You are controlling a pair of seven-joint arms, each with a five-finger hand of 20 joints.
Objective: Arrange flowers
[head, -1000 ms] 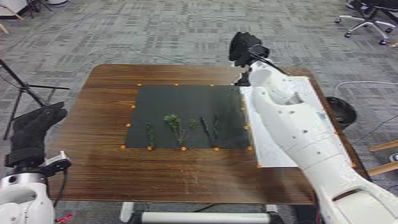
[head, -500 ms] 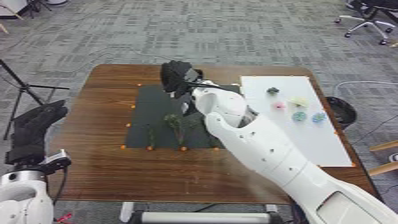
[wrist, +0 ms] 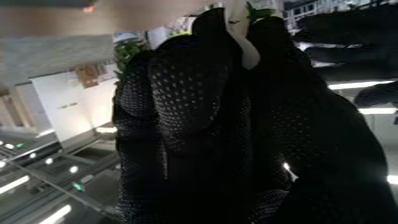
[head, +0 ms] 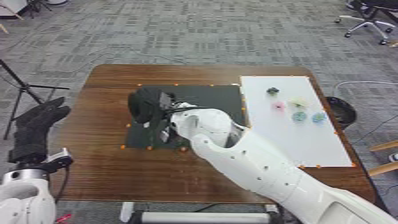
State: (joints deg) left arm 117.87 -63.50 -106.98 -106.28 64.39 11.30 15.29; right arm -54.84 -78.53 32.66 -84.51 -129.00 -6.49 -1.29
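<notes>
My right hand (head: 147, 106) is over the left part of the black mat (head: 210, 97) in the head view, covering most of the green stems there. Seen from the right wrist, the hand (wrist: 187, 90) has its thumb and fingers closed on a slim white flower piece (wrist: 244, 50). Green leaves (wrist: 130, 51) show beside the fingertips. My left hand (head: 37, 125) stays off the table's left side, its fingers relaxed. On the white board (head: 284, 137) lie a dark flower (head: 273, 91), a pink one (head: 278, 106), a pale yellow one (head: 298, 102) and two blue ones (head: 299, 116).
Small orange markers (head: 123, 147) line the mat on the brown table (head: 98, 172). A black tripod (head: 24, 86) stands on the floor at the left, and a dark round bin (head: 341, 111) is beyond the table's right edge.
My right hand has swung from the board's far end leftward across the mat and come nearer. The board's flowers, earlier behind the arm, are uncovered. The left hand has barely moved.
</notes>
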